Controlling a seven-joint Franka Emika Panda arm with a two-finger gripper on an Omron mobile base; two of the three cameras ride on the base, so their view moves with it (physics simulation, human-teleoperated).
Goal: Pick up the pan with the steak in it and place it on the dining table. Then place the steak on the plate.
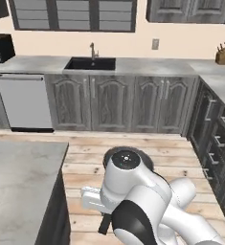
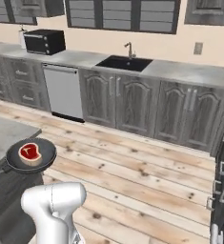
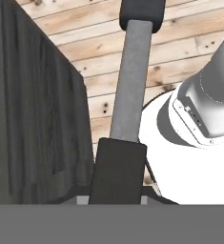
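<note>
Tabletop (image 2: pixel 8 131) of marbled grey sits at nine o'clock in the right base view. Off its corner hangs the pan (image 2: pixel 31 155) over the wood floor (image 2: pixel 142 176), steak (image 2: pixel 30 152) inside. The gripper (image 3: pixel 118 190) is clamped on the pan's handle (image 3: pixel 130 81).

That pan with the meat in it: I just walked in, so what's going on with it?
The robot's hand is shut on the pan's handle and carries the pan above the wooden floor, next to the corner of the stone-topped table. The steak lies flat inside the pan. The pan is not yet set on the table. Behind is the kitchen counter with the sink.
</note>
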